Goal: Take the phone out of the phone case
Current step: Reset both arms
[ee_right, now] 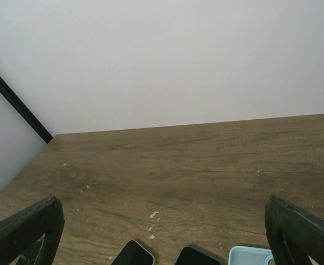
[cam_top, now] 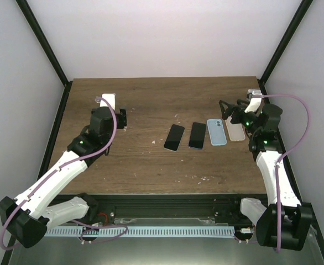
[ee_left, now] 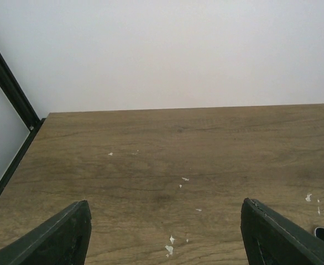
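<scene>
Blue phone case [ee_right: 250, 256] mostly off-frame

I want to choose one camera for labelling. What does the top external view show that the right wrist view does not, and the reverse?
Only the top external view shows the left gripper and the clear phone case at the right end of the row. Only the right wrist view shows plainly that the right gripper is wide open. Both show the wooden table, the left black phone, the right black phone and the light blue phone case. The wrist view catches only their tips.
</scene>
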You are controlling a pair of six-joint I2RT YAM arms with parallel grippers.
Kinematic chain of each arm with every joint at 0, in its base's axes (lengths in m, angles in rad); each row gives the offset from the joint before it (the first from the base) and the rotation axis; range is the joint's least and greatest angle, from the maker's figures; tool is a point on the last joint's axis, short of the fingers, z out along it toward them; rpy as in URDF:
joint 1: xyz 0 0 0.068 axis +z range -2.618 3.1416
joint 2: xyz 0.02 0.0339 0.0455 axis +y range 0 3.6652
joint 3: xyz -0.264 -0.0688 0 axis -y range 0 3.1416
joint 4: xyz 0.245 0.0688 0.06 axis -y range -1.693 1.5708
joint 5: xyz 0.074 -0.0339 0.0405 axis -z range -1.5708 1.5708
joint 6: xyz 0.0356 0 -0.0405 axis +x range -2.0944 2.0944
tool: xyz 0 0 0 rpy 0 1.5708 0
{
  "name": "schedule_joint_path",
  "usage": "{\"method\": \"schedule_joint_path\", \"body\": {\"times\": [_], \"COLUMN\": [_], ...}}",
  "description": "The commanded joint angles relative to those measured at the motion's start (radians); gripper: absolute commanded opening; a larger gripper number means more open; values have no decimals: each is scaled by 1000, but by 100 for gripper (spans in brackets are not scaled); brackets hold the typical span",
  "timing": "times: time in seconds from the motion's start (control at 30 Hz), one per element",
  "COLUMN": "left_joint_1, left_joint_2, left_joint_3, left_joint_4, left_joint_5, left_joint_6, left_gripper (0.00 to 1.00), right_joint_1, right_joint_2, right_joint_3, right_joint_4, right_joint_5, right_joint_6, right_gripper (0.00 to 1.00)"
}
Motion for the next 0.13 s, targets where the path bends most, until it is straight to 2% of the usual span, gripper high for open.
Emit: {"method": "schedule_joint_path", "body": {"times": [0.0, 0.1], "left_joint_1": [-2, -2], "left_joint_2": [-19, -19], "left_joint_3": [-13, -13], "left_joint_4": [27, 27], "left_joint_5": [3, 4], "left_joint_6": [-10, -12], "left_gripper": [75, 72], "right_joint_1": [3, 2], "right_joint_2": [-1, -1], "right_joint_3": [40, 40], "right_joint_4": [4, 3], "right_joint_5": [10, 4], "right_joint_6": [12, 12], "right_gripper": [100, 100]}}
